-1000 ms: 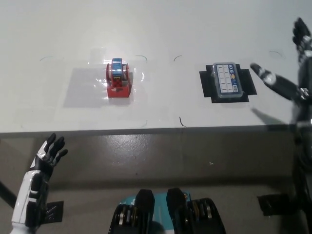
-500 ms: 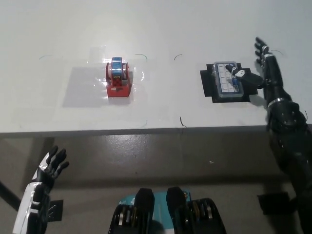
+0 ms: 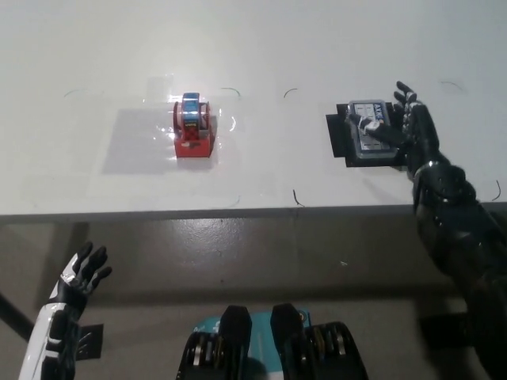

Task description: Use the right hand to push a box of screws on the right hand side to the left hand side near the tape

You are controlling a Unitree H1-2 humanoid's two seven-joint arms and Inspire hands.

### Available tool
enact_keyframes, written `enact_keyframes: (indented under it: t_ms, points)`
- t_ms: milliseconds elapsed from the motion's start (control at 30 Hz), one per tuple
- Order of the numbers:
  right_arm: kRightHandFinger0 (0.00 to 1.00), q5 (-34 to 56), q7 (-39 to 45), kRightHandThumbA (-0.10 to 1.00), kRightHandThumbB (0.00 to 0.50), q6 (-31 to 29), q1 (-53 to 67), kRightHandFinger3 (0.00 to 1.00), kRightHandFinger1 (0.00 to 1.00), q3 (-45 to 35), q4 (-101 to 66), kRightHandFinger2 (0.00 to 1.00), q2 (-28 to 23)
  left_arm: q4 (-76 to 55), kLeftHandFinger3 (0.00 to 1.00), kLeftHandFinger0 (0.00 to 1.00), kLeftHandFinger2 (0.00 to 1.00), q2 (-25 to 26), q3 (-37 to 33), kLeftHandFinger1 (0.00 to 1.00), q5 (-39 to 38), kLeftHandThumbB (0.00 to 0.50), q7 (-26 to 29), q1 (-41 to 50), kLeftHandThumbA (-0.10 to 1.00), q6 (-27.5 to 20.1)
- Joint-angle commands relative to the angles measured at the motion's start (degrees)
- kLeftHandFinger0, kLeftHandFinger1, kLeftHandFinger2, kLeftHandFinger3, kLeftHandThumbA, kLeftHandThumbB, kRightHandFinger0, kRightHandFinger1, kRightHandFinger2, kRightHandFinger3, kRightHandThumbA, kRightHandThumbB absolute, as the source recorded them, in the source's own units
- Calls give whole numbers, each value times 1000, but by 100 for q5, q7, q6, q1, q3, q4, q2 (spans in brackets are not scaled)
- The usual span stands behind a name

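A clear box of screws [image 3: 366, 136] with a label on its lid lies on a black mat [image 3: 339, 136] at the table's right. My black right hand [image 3: 404, 131] rests against the box's right side, fingers apart, with one finger lying across the lid. It holds nothing. A red tape dispenser [image 3: 192, 128] with a blue roll stands at the table's left middle, well apart from the box. My white left hand [image 3: 75, 279] hangs open below the table's front edge at the lower left.
The white table [image 3: 261, 47] ends at a front edge [image 3: 238, 210] running across the middle of the view. Thin pen marks and a clear film patch [image 3: 135, 142] surround the dispenser. A dark floor lies below the edge.
My right hand has moved left from the table's right edge onto the box's right side and lid. The left hand has sunk a little lower. The box and the dispenser have not moved.
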Motion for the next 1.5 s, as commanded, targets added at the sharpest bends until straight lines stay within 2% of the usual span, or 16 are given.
enact_keyframes:
  t_ms: [0,100,200,400,433,600,733,800,933,1000,1100,1200,1267,1367,1467]
  points:
    - [1000,234,80,997,144,-5,-143,1000,1000,-75,-7,1000,170,-134,1000,1000,1000,14,-48,1000,-46,85,-69,13,1000,-96]
    - [1000,259,84,1000,131,12,-102,1000,1000,-68,11,1000,274,-169,1000,1000,1000,-8,-88,1000,7,88,-68,43,1000,-63]
    - [1000,379,141,978,163,25,-54,1000,1000,-161,26,1000,339,-197,1000,1000,1000,14,-80,1000,-20,85,-66,65,1000,-63]
    - [1000,531,18,1000,137,13,-33,1000,1000,-318,20,1000,517,-184,1000,1000,1000,55,-27,1000,-90,97,-70,107,1000,-104]
    - [1000,566,2,1000,148,-46,-46,1000,1000,-348,8,1000,588,-180,1000,1000,1000,59,-38,1000,-61,87,-78,92,1000,-111]
    - [1000,766,43,1000,137,-272,-127,1000,1000,-522,-40,1000,910,-190,1000,1000,1000,11,-57,1000,4,96,-52,79,1000,-101]
    - [1000,807,-137,1000,178,-369,-241,1000,1000,-584,-40,1000,1112,-192,1000,1000,1000,2,-67,1000,-38,93,-61,79,1000,-162]
    - [1000,1041,-93,1000,144,-446,-309,1000,1000,-790,-53,1000,1258,-177,1000,1000,1000,12,-56,1000,-99,90,-71,89,1000,-220]
    - [1000,1068,-256,1000,190,-497,-379,1000,1000,-871,-54,1000,1454,-262,1000,1000,1000,-33,-40,1000,-127,93,-33,129,1000,-188]
    - [1000,1107,-360,1000,184,-515,-377,1000,1000,-922,-59,1000,1547,-300,1000,1000,1000,-49,-45,1000,-58,94,-20,155,1000,-182]
    - [1000,1206,-395,1000,140,-625,-410,1000,1000,-1020,-57,1000,1721,-316,1000,1000,1000,-83,-64,1000,-55,90,-18,157,1000,-203]
    - [1000,1197,-454,1000,143,-665,-422,1000,1000,-1010,-63,1000,1765,-319,1000,1000,1000,-123,-119,1000,-48,90,-44,148,1000,-202]
    - [1000,1212,-552,1000,163,-592,-446,1000,1000,-1005,-59,1000,1829,-306,1000,1000,1000,-153,-135,1000,-62,94,-44,161,1000,-222]
    - [1000,1233,-640,1000,158,-601,-465,1000,1000,-1018,-53,1000,1896,-296,1000,1000,1000,-167,-146,1000,-129,104,-52,191,1000,-258]
    - [1000,1356,-846,1000,162,-573,-503,1000,1000,-1150,-41,1000,2042,-380,1000,1000,1000,-92,-158,1000,-312,88,-121,275,1000,-186]
